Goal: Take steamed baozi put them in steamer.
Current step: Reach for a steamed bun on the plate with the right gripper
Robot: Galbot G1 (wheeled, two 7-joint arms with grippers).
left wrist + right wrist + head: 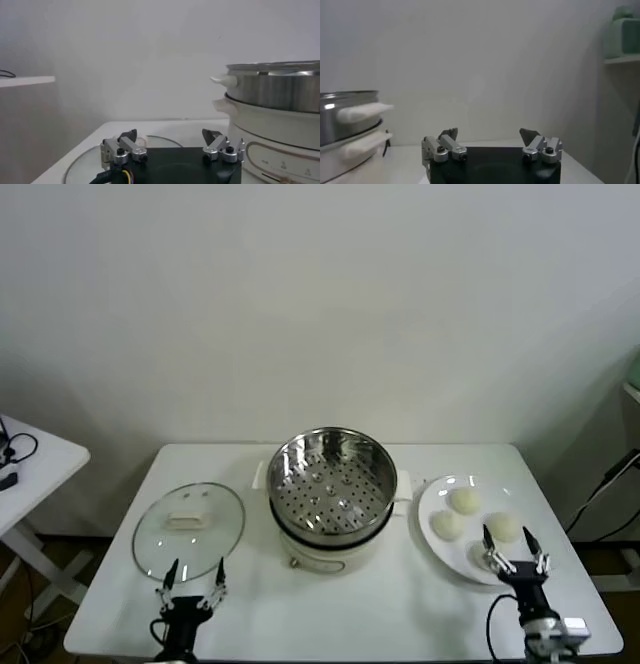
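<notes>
Four baozi (466,501) are sitting on the plate (432,496), right of the steamer (331,476). You're hovering the right gripper (514,545), fingers spread, over the nearest; pinching hard risks denting it.

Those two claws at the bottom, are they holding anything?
No. Both the left end effector and the right end effector are open and empty; the buns lie on the plate.

Right claw (515,550) partly hides the fourth baozi (482,555).
</notes>
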